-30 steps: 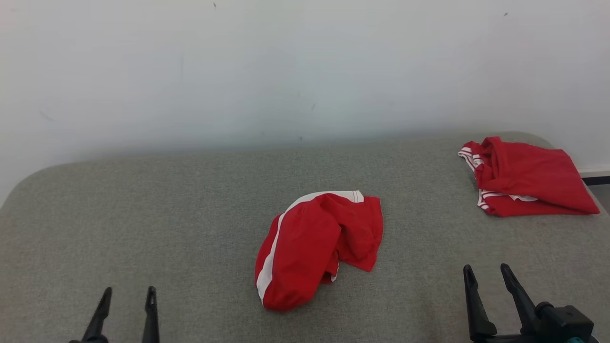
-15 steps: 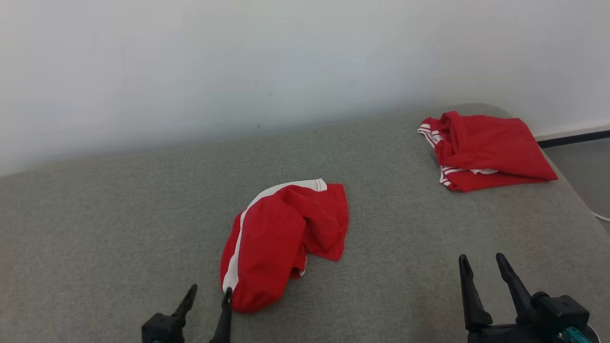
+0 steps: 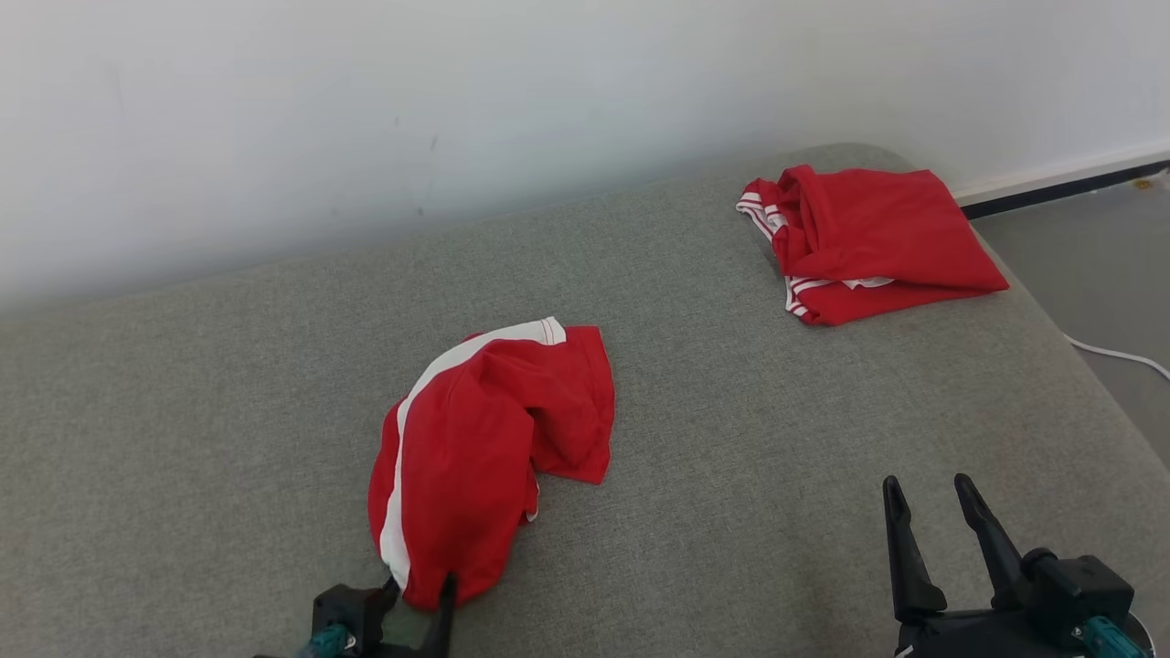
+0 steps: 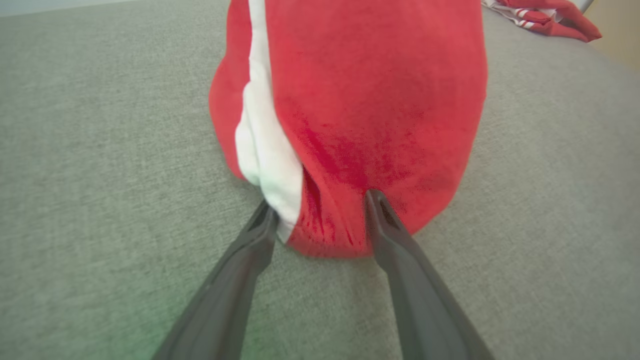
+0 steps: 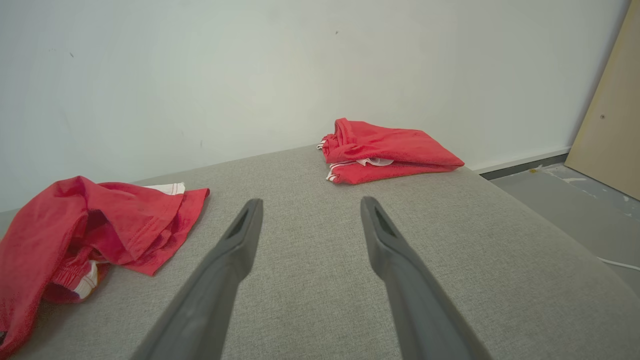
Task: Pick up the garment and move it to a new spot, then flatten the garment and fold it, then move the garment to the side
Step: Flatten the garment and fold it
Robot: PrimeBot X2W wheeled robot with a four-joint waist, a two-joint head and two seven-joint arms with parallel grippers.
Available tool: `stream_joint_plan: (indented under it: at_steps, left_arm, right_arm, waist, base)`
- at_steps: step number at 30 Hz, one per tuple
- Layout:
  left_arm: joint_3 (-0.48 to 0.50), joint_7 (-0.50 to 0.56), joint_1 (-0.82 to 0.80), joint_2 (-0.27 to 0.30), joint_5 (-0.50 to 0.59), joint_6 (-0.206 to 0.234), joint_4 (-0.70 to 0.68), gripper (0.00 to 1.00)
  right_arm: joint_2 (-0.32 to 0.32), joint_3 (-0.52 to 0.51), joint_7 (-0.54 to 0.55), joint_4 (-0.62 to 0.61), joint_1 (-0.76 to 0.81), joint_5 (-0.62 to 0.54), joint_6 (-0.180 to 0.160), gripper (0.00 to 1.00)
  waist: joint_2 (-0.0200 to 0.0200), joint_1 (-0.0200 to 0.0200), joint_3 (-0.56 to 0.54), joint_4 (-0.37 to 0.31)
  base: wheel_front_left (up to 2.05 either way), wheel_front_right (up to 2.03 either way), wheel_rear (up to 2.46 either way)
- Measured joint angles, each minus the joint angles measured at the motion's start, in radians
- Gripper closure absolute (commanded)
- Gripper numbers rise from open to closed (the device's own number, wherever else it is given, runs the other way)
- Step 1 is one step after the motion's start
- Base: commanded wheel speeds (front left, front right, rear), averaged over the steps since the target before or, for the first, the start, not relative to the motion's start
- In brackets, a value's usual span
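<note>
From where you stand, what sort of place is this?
Probably a plain indoor test room rather than a home: a grey padded surface against a bare white wall, a crumpled red garment and a folded red garment on it, and a bare floor with a loose white cable.

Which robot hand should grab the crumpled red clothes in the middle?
The left gripper, probably. Its open jaws straddle the near edge of the crumpled red garment, touching the cloth. The right gripper is open too, but it sits apart over bare grey padding, off to the garment's side.
</note>
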Motion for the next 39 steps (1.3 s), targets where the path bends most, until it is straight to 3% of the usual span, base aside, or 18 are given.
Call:
stream_joint_plan:
  at_steps: [1, 5, 9, 16, 21, 27, 35, 36, 37, 39]
  left_arm:
    - [0.007, -0.002, -0.011, -0.007, 0.000, -0.002, 0.018, 1.00]
    - [0.026, -0.006, -0.046, -0.025, 0.007, -0.001, 0.052, 1.00]
    - [0.073, -0.007, -0.049, -0.017, 0.043, 0.017, -0.021, 1.00]
    - [0.153, -0.009, 0.045, 0.070, 0.135, 0.069, -0.221, 1.00]
    - [0.156, -0.009, 0.161, 0.104, 0.151, 0.078, -0.311, 1.00]
    - [0.099, -0.009, 0.293, 0.041, 0.153, 0.067, -0.363, 1.00]
    - [0.028, -0.009, 0.307, -0.045, 0.166, -0.001, -0.241, 1.00]
    - [0.033, -0.009, 0.307, -0.052, 0.168, 0.002, -0.238, 0.98]
    - [0.047, -0.009, 0.305, -0.056, 0.169, 0.007, -0.247, 0.00]
    - [0.079, -0.009, 0.297, -0.061, 0.182, 0.015, -0.288, 0.00]
  right_arm:
    - [0.000, -0.001, 0.000, 0.000, -0.001, 0.000, 0.000, 0.00]
    - [0.000, -0.012, 0.000, -0.002, -0.002, -0.001, 0.000, 0.00]
    - [0.000, -0.022, -0.003, -0.003, 0.003, -0.001, 0.000, 0.00]
    - [0.000, -0.016, -0.014, 0.012, 0.026, 0.014, 0.000, 0.00]
    - [0.000, -0.002, -0.022, 0.026, 0.031, 0.028, 0.000, 0.00]
    - [0.000, -0.002, -0.025, 0.036, 0.035, 0.030, 0.000, 0.00]
    - [0.000, -0.003, -0.024, 0.040, 0.036, 0.030, 0.000, 0.00]
    - [0.000, -0.003, -0.023, 0.040, 0.036, 0.030, 0.000, 0.00]
    - [0.000, -0.005, -0.023, 0.040, 0.036, 0.030, 0.000, 0.00]
    - [0.000, -0.013, -0.024, 0.038, 0.041, 0.030, 0.000, 0.00]
  waist:
    - [0.0000, 0.0000, 0.002, -0.001]
    - [0.0000, 0.0000, -0.001, 0.010]
    - [0.0000, 0.0000, -0.009, 0.038]
    - [0.0000, -0.0001, -0.029, 0.112]
    - [-0.0001, -0.0002, -0.046, 0.159]
    - [-0.0001, -0.0002, -0.060, 0.176]
    - [-0.0001, -0.0002, -0.062, 0.173]
    - [0.0000, -0.0002, -0.063, 0.174]
    - [-0.0001, -0.0002, -0.064, 0.175]
    - [-0.0001, -0.0002, -0.065, 0.181]
  base:
    - [0.00, 0.00, 0.00]
    - [0.00, 0.00, 0.00]
    - [0.00, 0.00, 0.00]
    - [0.00, 0.00, 0.00]
    - [0.00, 0.00, 0.00]
    - [0.00, 0.00, 0.00]
    - [0.00, 0.00, 0.00]
    - [0.00, 0.00, 0.00]
    - [0.00, 0.00, 0.00]
    - [0.00, 0.00, 0.00]
